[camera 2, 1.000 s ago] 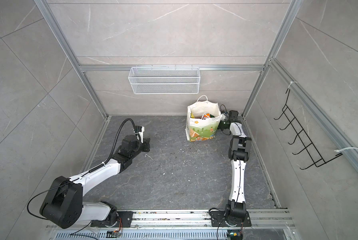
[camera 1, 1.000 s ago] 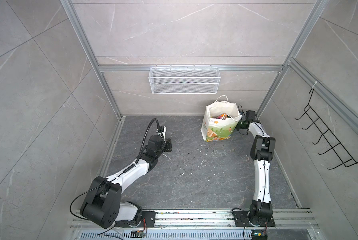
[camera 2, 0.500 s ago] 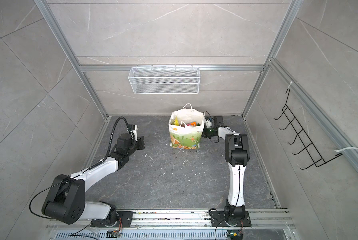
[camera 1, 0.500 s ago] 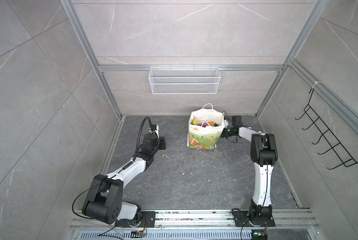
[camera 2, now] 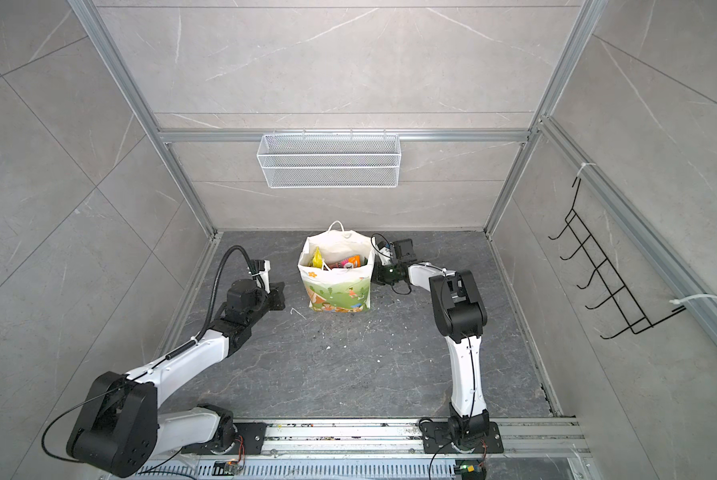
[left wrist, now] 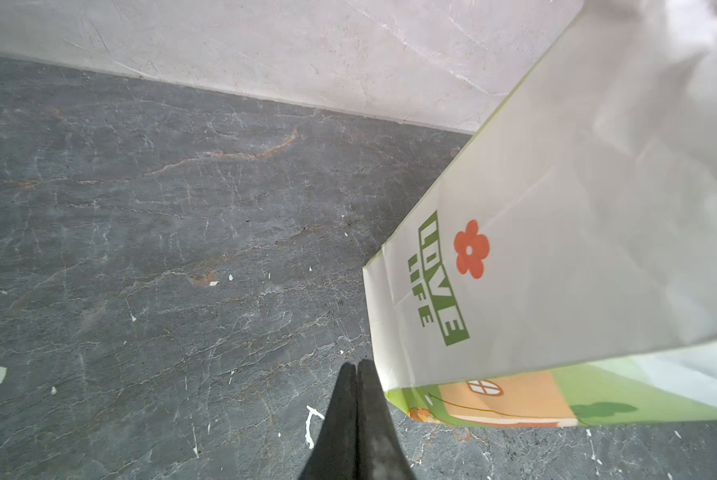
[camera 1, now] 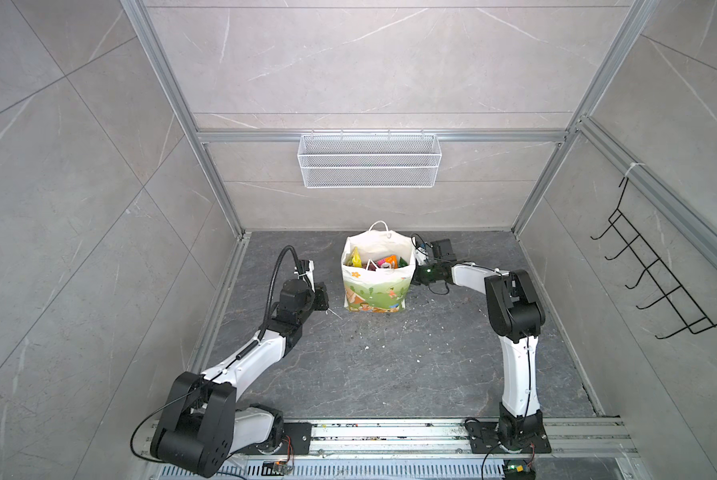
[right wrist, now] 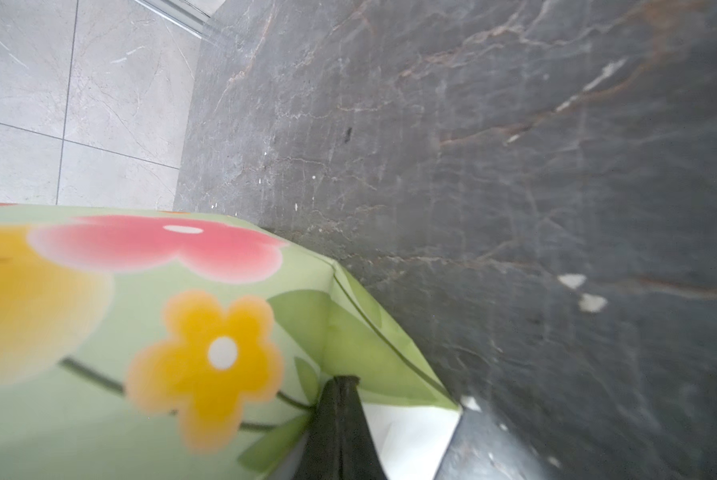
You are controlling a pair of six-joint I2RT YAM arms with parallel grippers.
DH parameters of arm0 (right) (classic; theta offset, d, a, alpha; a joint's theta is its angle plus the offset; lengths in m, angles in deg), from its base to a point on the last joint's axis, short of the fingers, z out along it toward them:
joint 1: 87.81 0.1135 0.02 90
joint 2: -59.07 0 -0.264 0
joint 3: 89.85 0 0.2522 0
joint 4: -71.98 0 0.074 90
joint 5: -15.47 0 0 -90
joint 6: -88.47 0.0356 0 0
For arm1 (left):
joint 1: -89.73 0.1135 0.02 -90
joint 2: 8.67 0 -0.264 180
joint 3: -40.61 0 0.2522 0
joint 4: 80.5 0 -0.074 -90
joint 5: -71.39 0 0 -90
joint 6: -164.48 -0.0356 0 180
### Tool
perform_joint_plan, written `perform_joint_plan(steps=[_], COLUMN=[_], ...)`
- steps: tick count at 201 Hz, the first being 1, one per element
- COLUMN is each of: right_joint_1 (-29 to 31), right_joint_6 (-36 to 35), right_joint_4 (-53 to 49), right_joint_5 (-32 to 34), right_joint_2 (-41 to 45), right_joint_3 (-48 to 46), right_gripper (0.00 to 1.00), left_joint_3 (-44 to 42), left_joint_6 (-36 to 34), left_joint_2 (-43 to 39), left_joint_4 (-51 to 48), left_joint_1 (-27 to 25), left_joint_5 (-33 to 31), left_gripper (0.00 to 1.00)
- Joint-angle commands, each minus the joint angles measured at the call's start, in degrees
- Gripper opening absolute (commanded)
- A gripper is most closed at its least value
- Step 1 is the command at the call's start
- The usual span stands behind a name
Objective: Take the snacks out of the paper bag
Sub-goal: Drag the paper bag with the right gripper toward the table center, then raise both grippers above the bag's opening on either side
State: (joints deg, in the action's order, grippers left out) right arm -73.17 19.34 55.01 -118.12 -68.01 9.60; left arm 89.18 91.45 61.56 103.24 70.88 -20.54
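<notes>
The paper bag (camera 1: 375, 286) stands upright toward twelve o'clock of the dark stone surface (camera 1: 390, 374) in both top views, with its mouth open. The snacks (camera 1: 384, 262) are all inside it, and yellow, orange-pink and green packet tops show at the mouth. None lies outside the bag.

The right gripper (right wrist: 342, 380) is pinched shut to a point with nothing between its jaws. Its tip sits low against the bag's flowered side at three o'clock. The left gripper (left wrist: 357, 365) is likewise closed and empty, just beside the bag's bottom corner at about eight o'clock. I cannot tell whether it touches.

To my eye the bag is only being positioned, and no packet has been fetched yet. Next, one arm needs to rise above the rim, open its jaws and come down onto a packet's top edge. The other arm should steady the light bag.
</notes>
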Motion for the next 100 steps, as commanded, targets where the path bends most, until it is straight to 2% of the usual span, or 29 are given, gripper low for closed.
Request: perform_joint_plan(steps=[1, 21, 36, 59, 74, 80, 91, 100], right_joint_1=[1.00, 0.94, 0.99, 0.99, 0.98, 0.99, 1.01, 0.99], right_joint_6=[0.93, 0.40, -0.42, -1.10, -1.45, -1.67, -2.28, -2.44], right_joint_4=[0.03, -3.33, -7.55, -11.57, -15.95, -17.67, -19.29, -20.77], right_joint_5=[1.41, 3.45, 4.98, 12.03, 17.21, 18.62, 20.58, 21.84], right_joint_2=[3.05, 4.91, 7.16, 13.35, 17.50, 19.34, 22.91, 25.62], right_joint_3=[0.30, 1.20, 2.27, 1.20, 1.58, 1.85, 1.73, 1.79], right_gripper=[0.05, 0.06, 0.12, 0.18, 0.22, 0.25, 0.30, 0.34], left_joint_3=[-0.07, 0.19, 1.31, 5.01, 7.99, 9.64, 13.19, 16.31], left_joint_6=[0.95, 1.33, 0.87, -1.60, -3.34, -3.67, -4.40, -5.07], left_joint_2=[-5.00, -9.75, -13.02, -16.29, -17.03, -16.99, -16.43, -15.31], left_joint_4=[-2.00, -6.46, -10.45, -17.14, -19.58, -20.38, -21.46, -21.88], left_joint_1=[0.31, 0.31, 0.31, 0.35, 0.38, 0.38, 0.34, 0.38], left_joint_5=[-1.19, -1.25, -1.40, -0.18, 2.74, 4.01, 6.41, 8.60], left_gripper=[0.00, 0.00, 0.00, 0.03, 0.05, 0.07, 0.20, 0.22])
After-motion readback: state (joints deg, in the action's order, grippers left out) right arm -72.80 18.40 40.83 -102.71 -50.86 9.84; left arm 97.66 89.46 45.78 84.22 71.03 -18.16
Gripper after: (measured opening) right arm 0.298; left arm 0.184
